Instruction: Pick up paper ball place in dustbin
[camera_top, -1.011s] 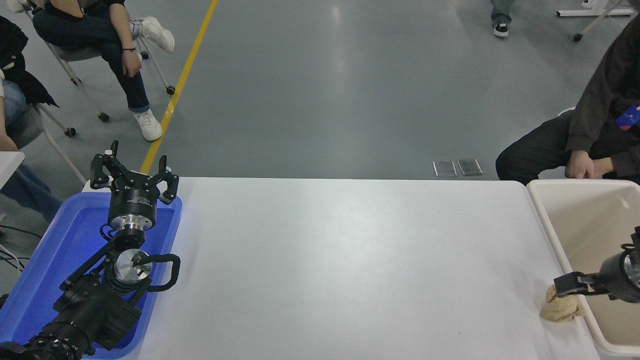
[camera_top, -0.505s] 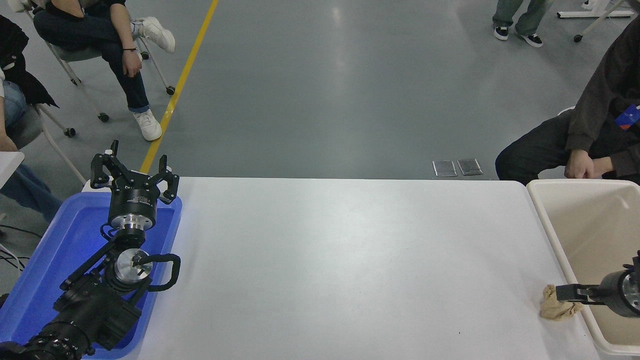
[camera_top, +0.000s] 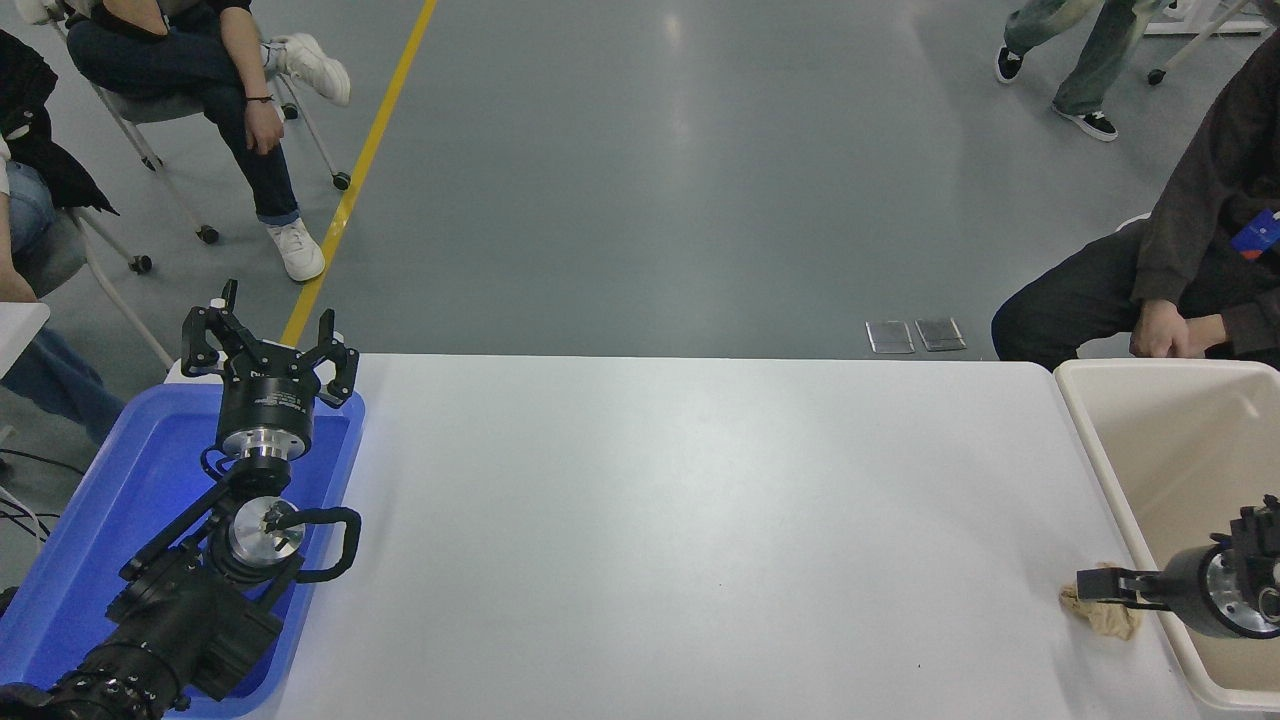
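The tan paper ball is at the table's right edge, just left of the cream dustbin. My right gripper comes in from the right edge across the dustbin's near rim. Its fingers are open at the top of the paper ball, which lies below them. I cannot tell whether the ball still touches the table. My left gripper is open and parked over the far end of the blue tray at the lower left.
The white table runs between a shallow blue tray at the left and the dustbin at the right. A person sits just behind the dustbin. Other people sit at the upper left, and one walks at the upper right.
My right gripper's fingers have come down to the paper ball and shifted a little left with it. The ball looks smaller and more bunched. A person at the top right has walked further into view.
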